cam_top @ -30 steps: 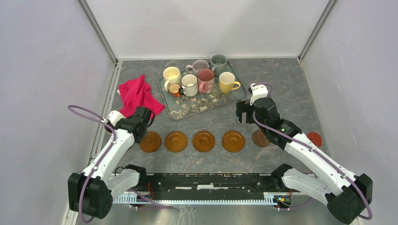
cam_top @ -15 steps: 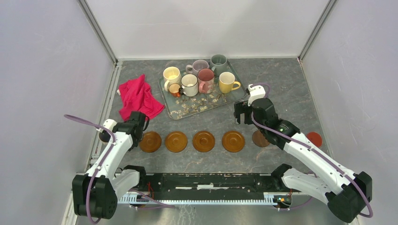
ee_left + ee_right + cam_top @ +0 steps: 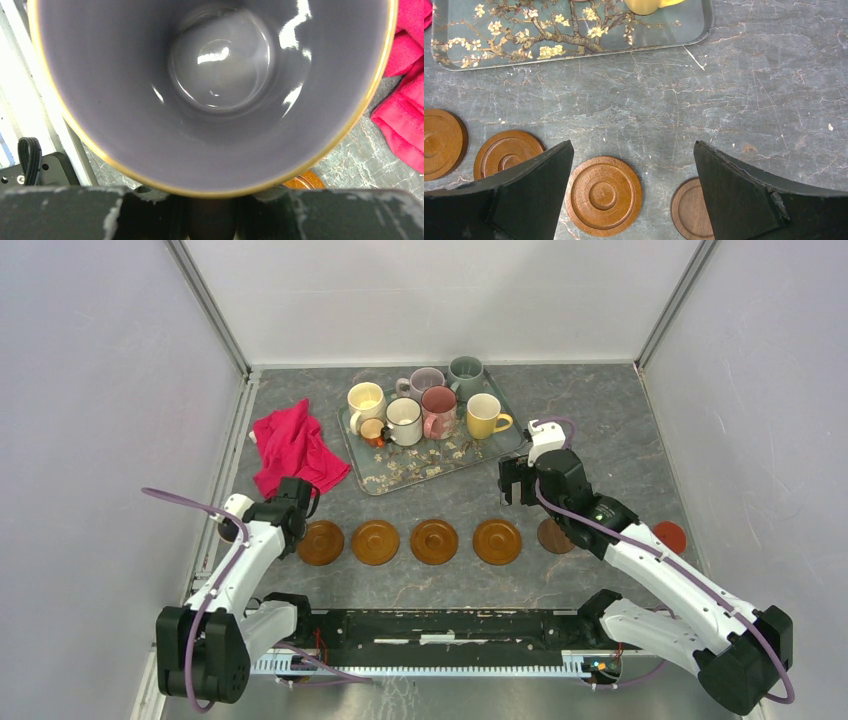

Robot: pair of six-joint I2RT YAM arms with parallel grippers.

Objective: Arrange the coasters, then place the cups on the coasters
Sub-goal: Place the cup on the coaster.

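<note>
Top external view, table (image 3: 600, 420): grey stone-look surface; both arms reach over it from 6 o'clock.
Tray (image 3: 420, 472): floral, at 12 o'clock on the table, turned a little.
Red cloth (image 3: 292, 445): crumpled, at 10 o'clock, just beside the left end of the tray.
Right gripper (image 3: 633, 146): fingers wide apart, nothing between them; it hangs at 3 o'clock from the centre, between the tray corner and the coaster row.
Left gripper (image 3: 212, 222): at 8 o'clock, near the left table edge; fingers clamped on the grey cup (image 3: 220, 95), it seems by the handle.
Grey cup: gold rim, empty, its mouth facing the wrist camera; at 9 o'clock of the leftmost coaster. I cannot tell if it touches the table.
Seven cups (image 3: 438, 405): upright in a cluster on the far half of the tray.
Orange-brown coasters (image 3: 434, 541): four in a row running 9 to 3 o'clock, not touching.
Dark brown coaster (image 3: 550, 536): next at 3 o'clock of the row, partly under the right arm.
Red coaster (image 3: 672, 537): further toward 3 o'clock, well apart from the row.
</note>
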